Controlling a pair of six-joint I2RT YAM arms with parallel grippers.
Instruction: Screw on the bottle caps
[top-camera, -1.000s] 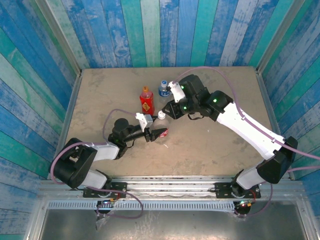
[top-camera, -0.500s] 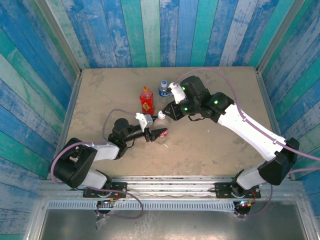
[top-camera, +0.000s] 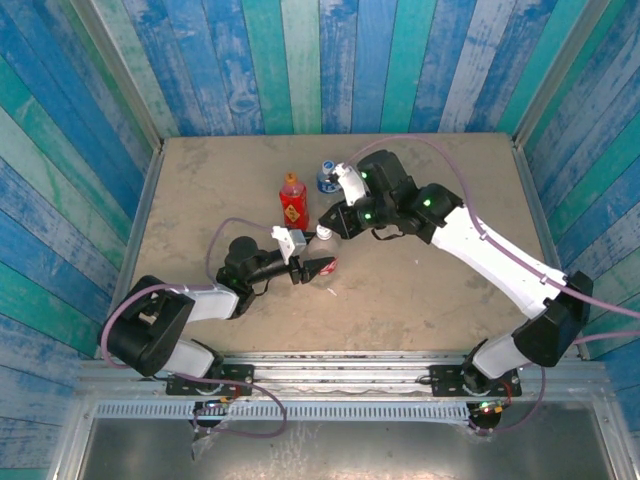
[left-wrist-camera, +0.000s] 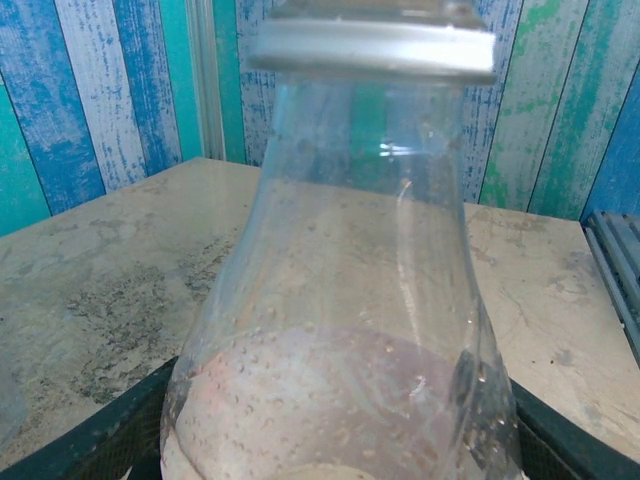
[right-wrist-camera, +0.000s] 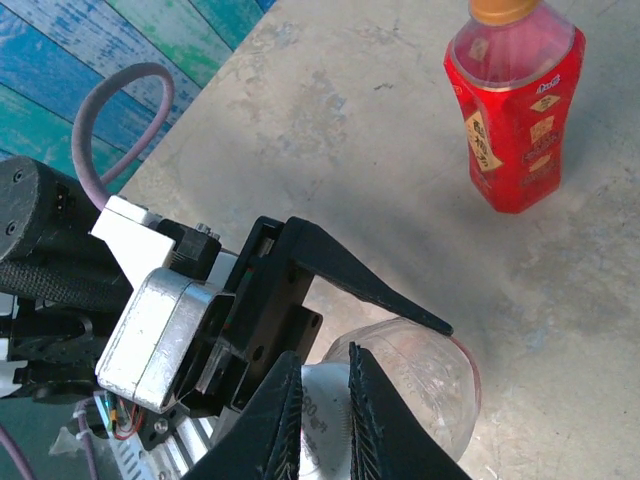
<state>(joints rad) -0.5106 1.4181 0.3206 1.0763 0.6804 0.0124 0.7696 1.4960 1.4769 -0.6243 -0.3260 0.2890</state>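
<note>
1. The left gripper (top-camera: 320, 267) was clamped around the lower body of the clear cola bottle (left-wrist-camera: 340, 300). Its black fingers (left-wrist-camera: 80, 445) showed on either side of the bottle in the left wrist view.
2. That bottle was near the middle of the tabletop (top-camera: 200, 180), a little toward the near edge, with its red label just visible between the fingers from above.
3. The white cap (left-wrist-camera: 372, 40) sat on the bottle's mouth. How far it was threaded down could not be told.
4. The right gripper (right-wrist-camera: 322, 362) reached in from the right side of the tabletop, its two fingers pinched nearly together on the white cap.
5. The red-and-yellow bottle (right-wrist-camera: 515, 120) stood upright with the orange cap (right-wrist-camera: 505, 10) on it. It was just beyond the cola bottle toward the far edge and apart from both grippers.
6. The blue-label bottle (top-camera: 325, 180) stood near the middle of the far edge with the blue cap (top-camera: 327, 166) on top, just beside the right arm's wrist.
</note>
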